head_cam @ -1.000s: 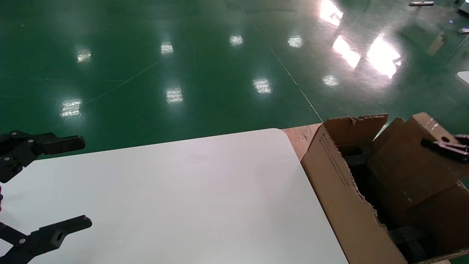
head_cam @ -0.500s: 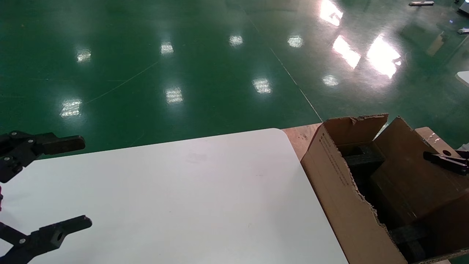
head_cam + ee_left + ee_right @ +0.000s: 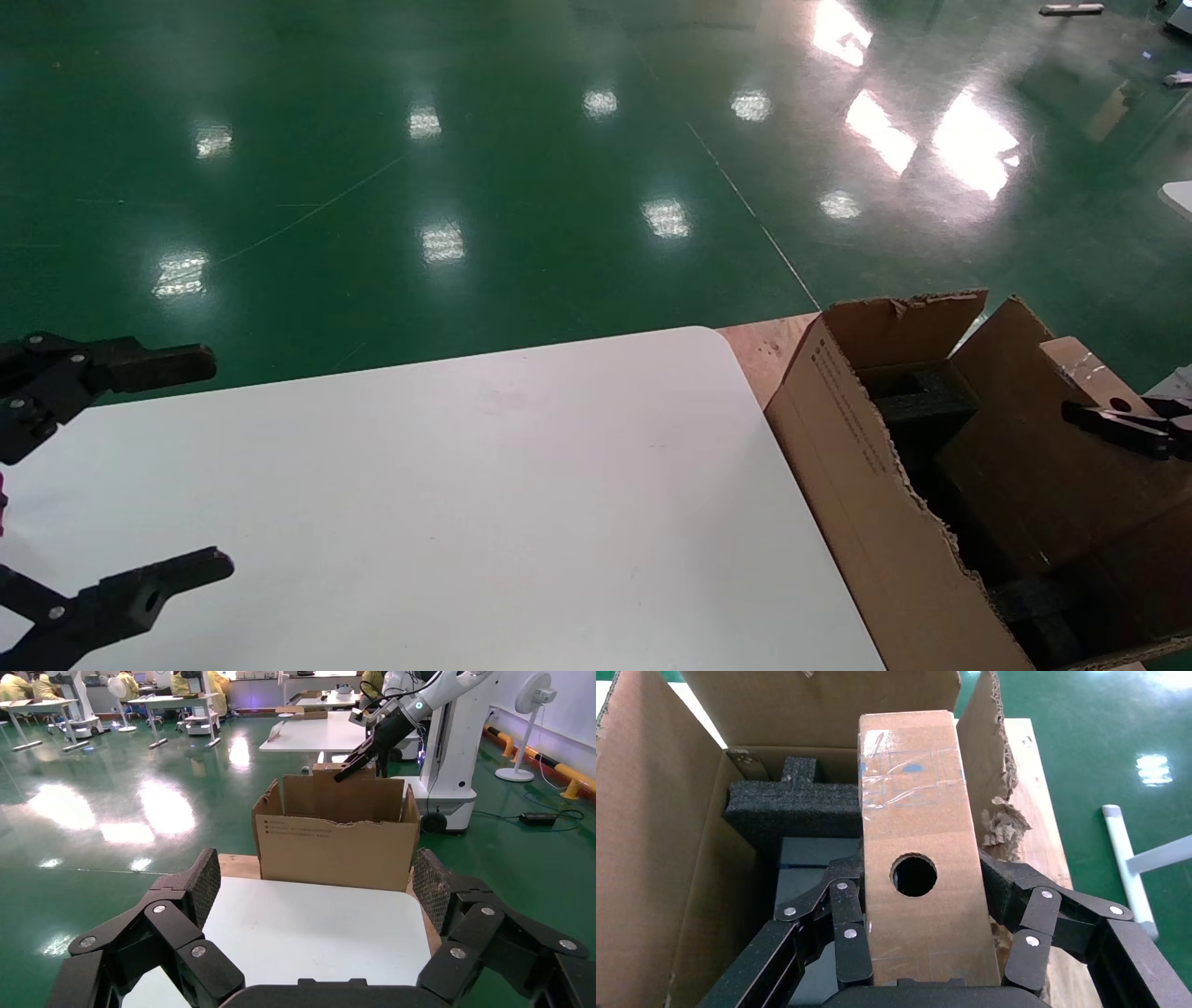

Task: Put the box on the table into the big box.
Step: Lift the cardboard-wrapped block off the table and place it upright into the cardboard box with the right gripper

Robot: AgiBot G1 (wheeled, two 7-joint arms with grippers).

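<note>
My right gripper point(image 3: 923, 952) is clamped on the small flat brown cardboard box point(image 3: 916, 822), its 2 fingers point(image 3: 845, 934) pressed to the wide faces either side of the round hole. I'm holding that taped box tilted inside the open top of the large brown corrugated carton point(image 3: 866, 466), above the black foam blocks point(image 3: 796, 804). My left gripper point(image 3: 140, 475) hangs spread wide over the near-left part of the white smooth table point(image 3: 484, 503), holding nothing.
</note>
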